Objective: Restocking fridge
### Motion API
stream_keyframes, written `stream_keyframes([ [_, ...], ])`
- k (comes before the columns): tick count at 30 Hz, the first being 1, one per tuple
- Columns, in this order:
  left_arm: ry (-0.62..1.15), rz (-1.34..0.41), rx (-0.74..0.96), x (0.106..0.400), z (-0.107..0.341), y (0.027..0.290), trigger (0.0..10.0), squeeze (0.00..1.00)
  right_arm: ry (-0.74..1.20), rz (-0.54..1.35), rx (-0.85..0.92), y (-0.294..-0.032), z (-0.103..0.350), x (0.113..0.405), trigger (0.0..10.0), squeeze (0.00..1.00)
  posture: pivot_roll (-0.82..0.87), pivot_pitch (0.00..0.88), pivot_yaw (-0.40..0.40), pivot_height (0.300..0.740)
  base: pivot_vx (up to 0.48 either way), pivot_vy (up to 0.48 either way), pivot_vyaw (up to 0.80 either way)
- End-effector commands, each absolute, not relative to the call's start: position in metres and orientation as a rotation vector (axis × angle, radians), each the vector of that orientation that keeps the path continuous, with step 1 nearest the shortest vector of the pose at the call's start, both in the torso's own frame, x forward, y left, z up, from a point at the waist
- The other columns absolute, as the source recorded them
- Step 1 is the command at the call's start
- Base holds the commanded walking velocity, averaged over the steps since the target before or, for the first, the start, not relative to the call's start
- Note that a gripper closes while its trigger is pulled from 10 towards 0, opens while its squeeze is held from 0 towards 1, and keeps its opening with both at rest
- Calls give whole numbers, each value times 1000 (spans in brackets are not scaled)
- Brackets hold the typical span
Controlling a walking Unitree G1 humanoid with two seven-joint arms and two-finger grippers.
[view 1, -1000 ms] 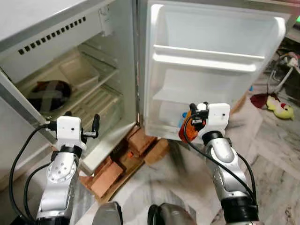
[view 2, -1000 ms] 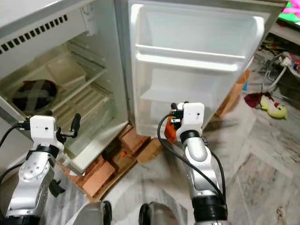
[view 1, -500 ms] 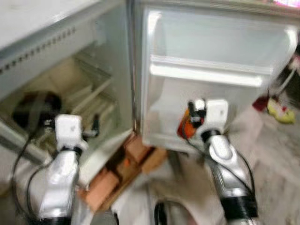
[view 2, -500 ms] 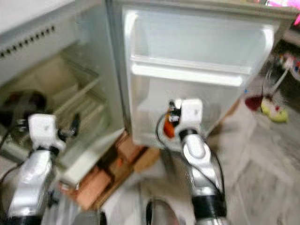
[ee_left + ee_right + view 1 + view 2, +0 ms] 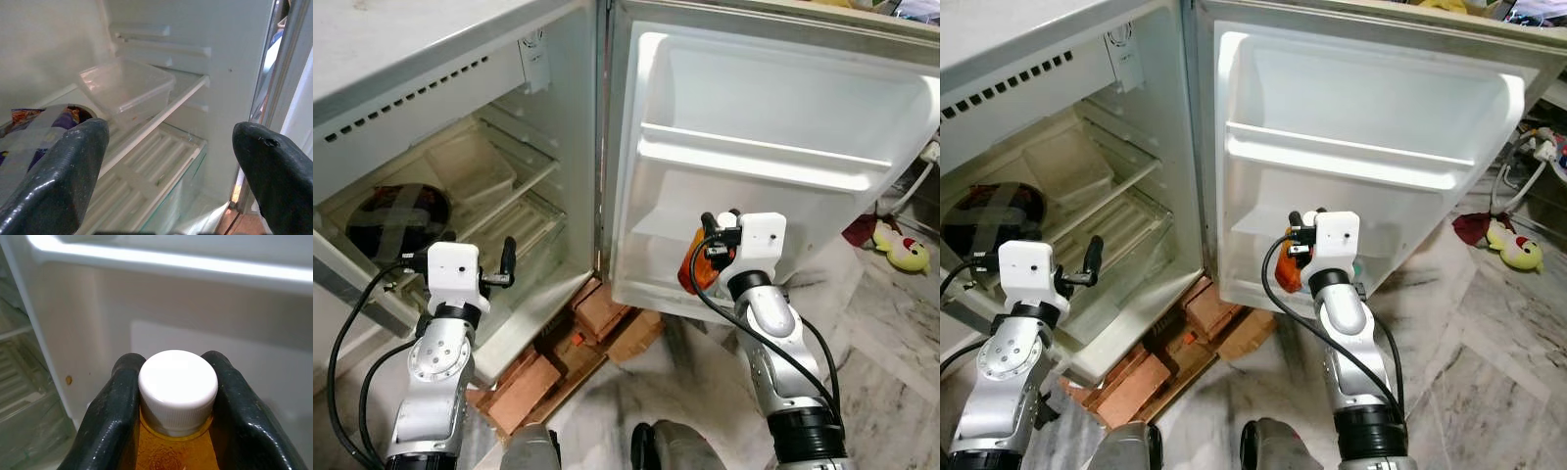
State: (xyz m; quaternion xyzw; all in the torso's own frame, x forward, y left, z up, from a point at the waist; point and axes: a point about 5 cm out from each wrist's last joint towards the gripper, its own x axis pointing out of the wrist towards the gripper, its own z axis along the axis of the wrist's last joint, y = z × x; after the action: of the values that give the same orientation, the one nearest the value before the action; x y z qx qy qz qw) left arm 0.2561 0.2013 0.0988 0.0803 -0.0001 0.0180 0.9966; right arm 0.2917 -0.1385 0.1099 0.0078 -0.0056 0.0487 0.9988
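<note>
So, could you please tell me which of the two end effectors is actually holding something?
The right end effector, at the open fridge door, grips an orange bottle below its white cap. The left end effector is open and empty.

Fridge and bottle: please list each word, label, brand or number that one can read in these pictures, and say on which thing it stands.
No text can be read.
White sticker on the fridge's inner wall: print too small to read.
Printed packet on the fridge shelf: colours show, no legible words.
Orange bottle held at the neck by the right gripper: white cap is plain, no label visible.
</note>
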Motion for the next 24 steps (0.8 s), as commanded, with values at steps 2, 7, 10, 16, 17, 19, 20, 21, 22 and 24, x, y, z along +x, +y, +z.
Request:
stream_keyframes([
  [2,22,29,182,253,96,203,10000,0,-49,102,31,-138,115,291,10000,0,57,143,-67,740,0,0,0],
  [7,25,18,196,252,95,205,10000,0,-44,92,50,-137,113,292,10000,0,66,147,-80,740,0,0,0],
  [10,38,30,209,254,91,209,10000,0,-37,94,55,-134,110,293,10000,0,66,147,-66,726,0,0,0],
  [16,42,18,222,263,93,214,10000,0,-54,65,67,-137,111,297,10000,0,60,157,-48,681,0,0,0],
  [17,41,15,224,264,93,215,10000,0,-54,65,66,-137,112,298,10000,0,60,157,-48,676,0,0,0],
  [19,41,18,229,264,93,215,10000,0,-57,68,64,-136,113,298,10000,0,55,155,-56,661,0,0,0],
  [20,40,19,229,265,93,215,10000,0,-58,69,63,-136,113,298,10000,0,55,155,-56,656,0,0,0],
  [21,31,26,227,265,93,215,10000,0,-63,85,60,-135,114,298,10000,0,57,155,-57,656,0,0,0],
  [22,28,28,225,266,94,214,10000,0,-62,87,52,-134,114,298,10000,0,57,153,-60,656,0,0,0],
  [24,19,21,223,267,95,212,10000,0,-67,91,54,-134,115,299,10000,0,54,151,-62,656,0,0,0],
])
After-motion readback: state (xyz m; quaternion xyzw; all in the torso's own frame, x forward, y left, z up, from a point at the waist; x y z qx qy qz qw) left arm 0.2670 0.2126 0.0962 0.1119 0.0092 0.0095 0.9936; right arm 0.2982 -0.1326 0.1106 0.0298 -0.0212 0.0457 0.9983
